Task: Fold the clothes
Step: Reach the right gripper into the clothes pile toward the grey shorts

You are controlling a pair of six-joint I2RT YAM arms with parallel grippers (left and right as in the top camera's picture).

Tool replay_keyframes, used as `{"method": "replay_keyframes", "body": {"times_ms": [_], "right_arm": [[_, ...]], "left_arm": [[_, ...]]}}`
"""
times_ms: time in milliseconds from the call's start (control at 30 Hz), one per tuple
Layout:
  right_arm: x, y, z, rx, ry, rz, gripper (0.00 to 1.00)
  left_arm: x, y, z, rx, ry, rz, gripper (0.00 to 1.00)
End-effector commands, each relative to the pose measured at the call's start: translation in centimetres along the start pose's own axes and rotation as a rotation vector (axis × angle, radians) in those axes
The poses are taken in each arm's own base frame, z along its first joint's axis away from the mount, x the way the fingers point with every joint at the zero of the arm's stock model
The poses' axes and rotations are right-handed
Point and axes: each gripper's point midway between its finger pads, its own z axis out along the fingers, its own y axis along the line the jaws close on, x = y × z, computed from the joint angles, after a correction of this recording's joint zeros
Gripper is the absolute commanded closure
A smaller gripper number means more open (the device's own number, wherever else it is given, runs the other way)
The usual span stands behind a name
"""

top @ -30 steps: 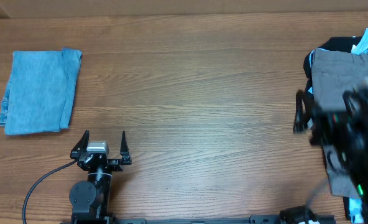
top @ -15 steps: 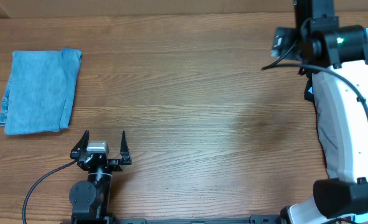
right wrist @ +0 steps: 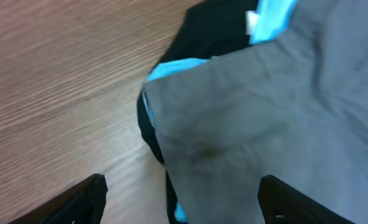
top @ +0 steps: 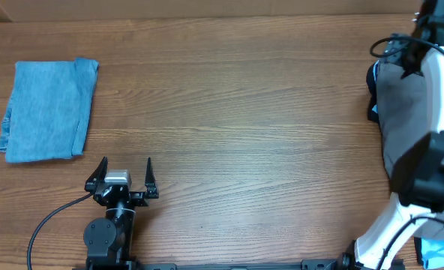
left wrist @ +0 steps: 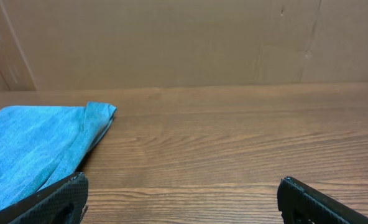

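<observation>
Nearest the robot's base, the left gripper point(top: 126, 161) is held well above the table point(top: 229, 112) with its fingers spread wide and nothing between them. Its wrist view shows bare wood ahead of the left gripper point(left wrist: 183, 186) and blue denim to the left.

Further out on the left side lies the faded-blue denim point(top: 46, 112), folded into a flat oblong. Its long axis runs away from the robot, and the far right corner is slightly turned out. In the left wrist view, the denim point(left wrist: 28, 143) lies ahead and to the left, apart from the fingers.

Along the table's right edge lies the grey piece point(top: 402, 97). Its long axis also runs near to far, and the white right arm point(top: 441, 82) partly hides it.

At its far end, the right gripper point(right wrist: 181, 186) hangs released, with its jaws wide apart, over the grey piece point(right wrist: 265, 112). A black piece point(right wrist: 196, 25) and a light-blue piece point(right wrist: 171, 68) peek out from under the grey corner.
</observation>
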Motion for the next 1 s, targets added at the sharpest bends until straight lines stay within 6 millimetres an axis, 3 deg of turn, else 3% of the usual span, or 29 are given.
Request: {"method": "replay_keyframes", "body": {"times_ms": [0, 133, 367, 533, 600, 667, 967], "right_arm": [[-1.1, 1.1, 2.6, -0.017, -0.032, -0.057, 0.18], [-1.6, 1.4, 5.4, -0.018, -0.051, -0.048, 0.19], [-0.2, 2.0, 11.2, -0.015, -0.021, -0.06, 0.18], [-1.2, 1.8, 12.4, -0.014, -0.073, -0.043, 0.23], [-1.9, 1.7, 12.4, -0.016, -0.099, -0.037, 0.43], [-2.1, 1.6, 12.5, -0.015, -0.109, -0.034, 0.56], [-1.0, -0.3, 14.1, 0.003, -0.093, -0.006, 0.6]], "left_arm": [[0.1, 0.4, 0.0, -0.019, -0.002, 0.016, 0.0], [0.1, 0.4, 0.0, -0.019, -0.002, 0.016, 0.0], [0.1, 0.4, 0.0, -0.019, -0.002, 0.016, 0.0], [0.1, 0.4, 0.0, -0.019, -0.002, 0.016, 0.0], [0.1, 0.4, 0.0, -0.019, -0.002, 0.016, 0.0], [0.1, 0.4, 0.0, -0.019, -0.002, 0.016, 0.0], [0.1, 0.4, 0.0, -0.019, -0.002, 0.016, 0.0]]}}
